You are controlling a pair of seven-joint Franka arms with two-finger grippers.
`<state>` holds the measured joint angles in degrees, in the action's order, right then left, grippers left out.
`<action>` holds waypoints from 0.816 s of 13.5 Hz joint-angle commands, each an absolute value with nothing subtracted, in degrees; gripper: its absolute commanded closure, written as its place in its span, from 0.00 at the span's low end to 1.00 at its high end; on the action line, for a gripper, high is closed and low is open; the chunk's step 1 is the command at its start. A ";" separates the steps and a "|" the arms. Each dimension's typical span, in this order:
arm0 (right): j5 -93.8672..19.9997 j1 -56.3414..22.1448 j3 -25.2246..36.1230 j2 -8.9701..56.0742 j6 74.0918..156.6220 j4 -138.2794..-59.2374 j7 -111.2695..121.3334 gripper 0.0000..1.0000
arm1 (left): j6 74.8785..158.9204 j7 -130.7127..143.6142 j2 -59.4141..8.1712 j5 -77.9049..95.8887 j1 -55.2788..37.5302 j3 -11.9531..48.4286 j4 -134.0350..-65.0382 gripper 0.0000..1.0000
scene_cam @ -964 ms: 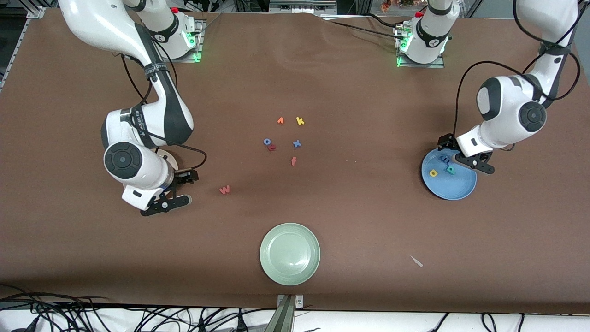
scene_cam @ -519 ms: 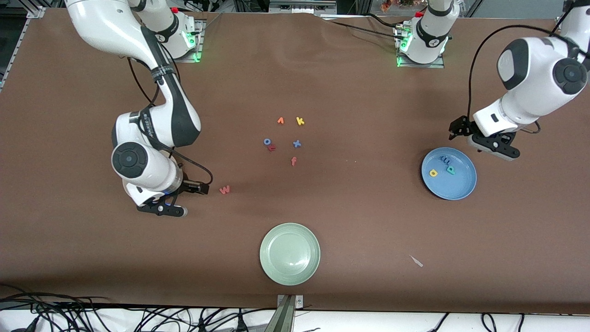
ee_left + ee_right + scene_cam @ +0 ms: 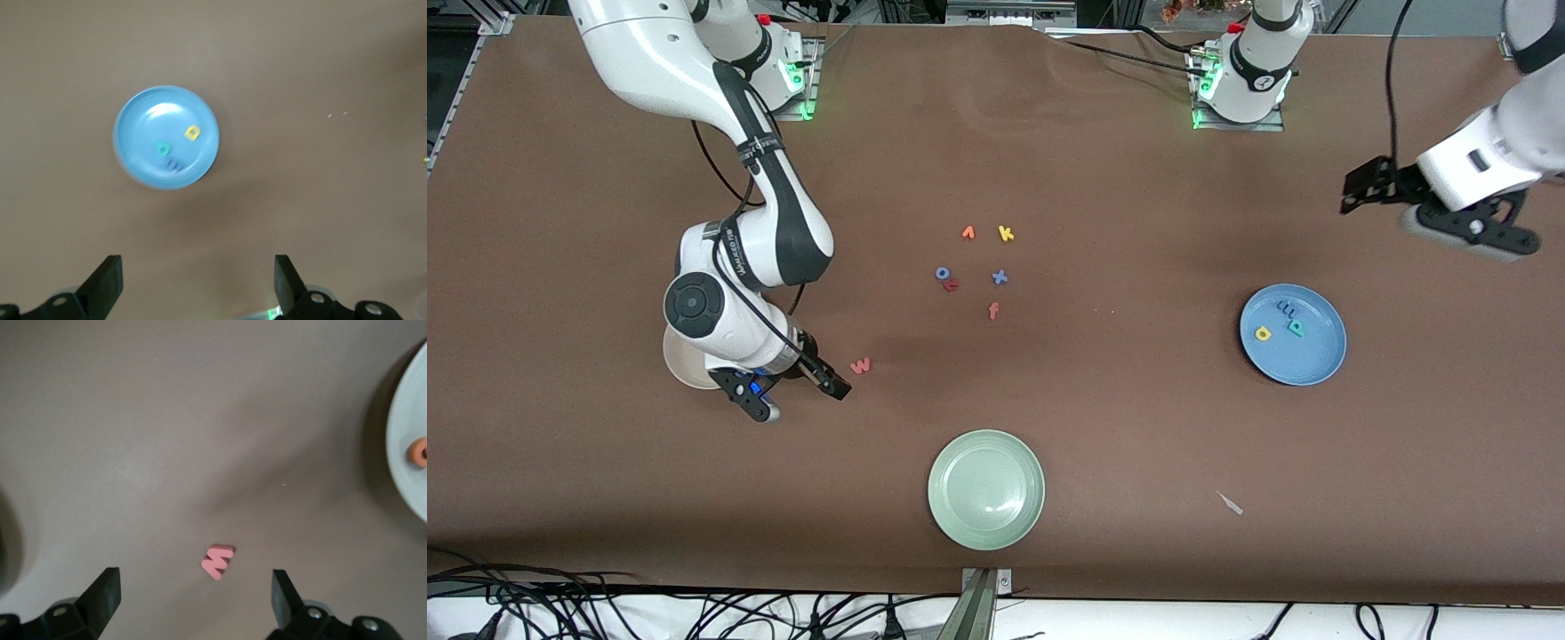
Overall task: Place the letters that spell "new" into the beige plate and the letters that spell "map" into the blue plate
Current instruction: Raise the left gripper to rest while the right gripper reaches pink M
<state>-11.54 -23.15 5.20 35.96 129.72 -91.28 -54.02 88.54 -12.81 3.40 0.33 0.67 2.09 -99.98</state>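
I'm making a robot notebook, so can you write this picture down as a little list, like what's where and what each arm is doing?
blue plate: holds the blue m, yellow a and teal p
beige plate: mostly hidden under the right arm; an orange letter shows on it in the right wrist view
pink w: on the table, beside the right tool
right tool: open, low by the w
left tool: open, raised above the table, holding nothing
green plate: nothing on it
spare letters: orange v, yellow k, blue o, blue x, red-orange f
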 commanded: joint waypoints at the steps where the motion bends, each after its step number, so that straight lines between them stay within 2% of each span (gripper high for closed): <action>1: -12.83 -24.52 5.19 35.51 136.64 -95.87 -60.35 0.00 | 83.76 -9.41 4.30 -2.64 0.44 1.76 -95.54 0.00; 4: -12.48 -26.89 5.54 37.17 137.72 -95.89 -67.23 0.00 | 79.55 -1.27 6.33 -1.67 0.44 2.37 -93.61 0.00; 9: -12.75 -26.72 5.45 39.64 137.46 -96.06 -69.15 0.01 | 84.10 3.60 4.58 -1.50 -0.96 3.87 -93.34 0.00; 11: -12.74 -26.72 5.45 40.51 137.46 -95.98 -69.87 0.01 | 84.81 3.52 2.91 -1.49 -0.88 3.78 -90.98 0.00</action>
<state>-11.73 -26.49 5.33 40.22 136.75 -95.64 -68.79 84.51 3.01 5.14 -0.86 -0.49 4.06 -94.23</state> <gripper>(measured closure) 0.004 0.000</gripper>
